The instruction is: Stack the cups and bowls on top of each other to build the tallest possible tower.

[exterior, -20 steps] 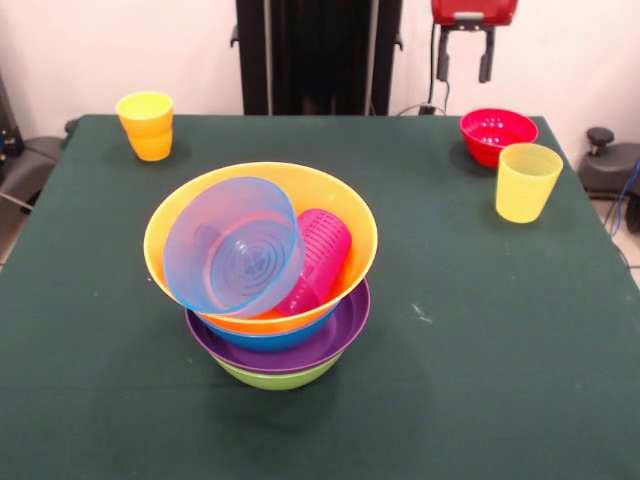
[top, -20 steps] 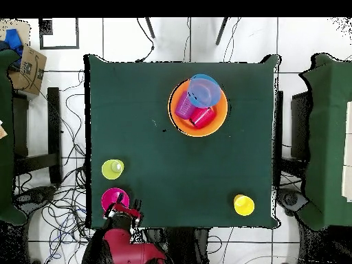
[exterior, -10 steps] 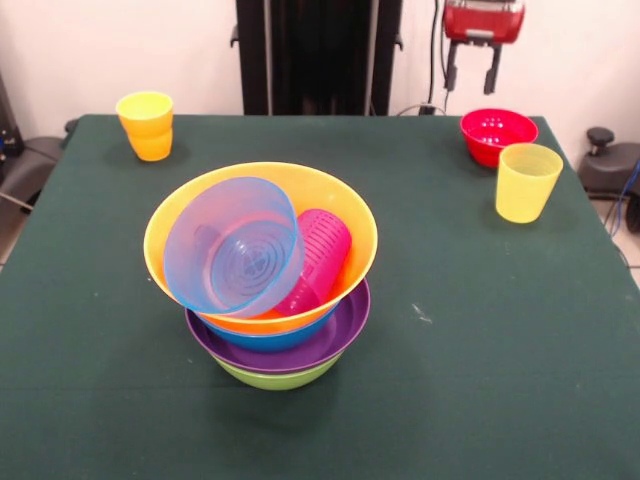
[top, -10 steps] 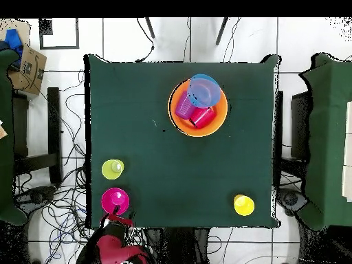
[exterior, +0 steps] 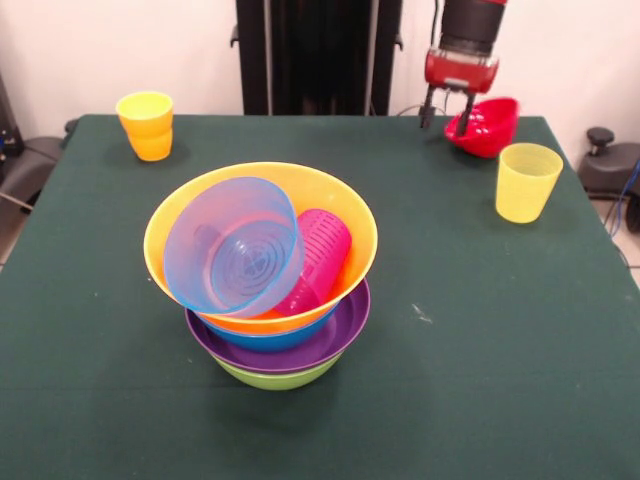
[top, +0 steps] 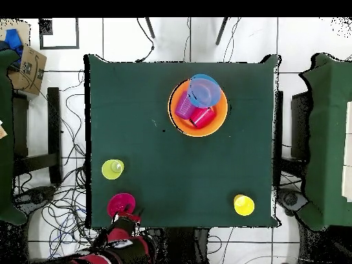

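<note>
A red and black arm ends in a red block with two thin dark prongs.

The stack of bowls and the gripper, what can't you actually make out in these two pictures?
- Blue bowl, purple bowl and green bowl: only rims show in the front view; the orange bowl covers them overhead.
- Red cup: hidden in the front view behind the small blue bowl.
- Gripper at the red bowl: grip unclear.

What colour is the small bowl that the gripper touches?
The small bowl is red, pinker from above; the front view shows it best, tilted at the gripper.
</note>
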`<state>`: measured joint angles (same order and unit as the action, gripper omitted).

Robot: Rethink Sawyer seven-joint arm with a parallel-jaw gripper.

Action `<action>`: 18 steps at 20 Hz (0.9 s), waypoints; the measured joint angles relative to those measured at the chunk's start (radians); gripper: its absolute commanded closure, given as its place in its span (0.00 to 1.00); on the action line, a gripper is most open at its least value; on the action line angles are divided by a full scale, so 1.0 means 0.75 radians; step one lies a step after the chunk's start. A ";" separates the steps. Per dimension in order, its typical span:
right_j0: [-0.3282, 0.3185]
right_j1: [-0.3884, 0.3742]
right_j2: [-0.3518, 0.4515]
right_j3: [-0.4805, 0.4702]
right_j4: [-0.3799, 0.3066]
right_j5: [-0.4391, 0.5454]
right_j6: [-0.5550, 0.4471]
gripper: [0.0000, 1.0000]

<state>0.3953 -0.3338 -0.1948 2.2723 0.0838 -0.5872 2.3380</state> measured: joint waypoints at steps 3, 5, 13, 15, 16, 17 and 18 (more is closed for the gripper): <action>-0.016 0.057 -0.010 -0.030 -0.021 -0.053 0.000 0.00; -0.016 0.062 -0.017 -0.031 -0.032 -0.079 0.000 0.00; -0.018 0.070 -0.025 -0.040 -0.036 -0.086 0.000 0.00; -0.019 0.069 -0.025 -0.041 -0.036 -0.085 0.000 0.00; -0.020 0.068 -0.025 -0.041 -0.036 -0.085 0.000 0.00; -0.022 0.067 -0.025 -0.041 -0.035 -0.084 0.000 0.00; -0.029 0.063 -0.025 -0.042 -0.035 -0.084 0.000 0.00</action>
<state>0.3740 -0.2867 -0.2137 2.2405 0.0578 -0.6503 2.3380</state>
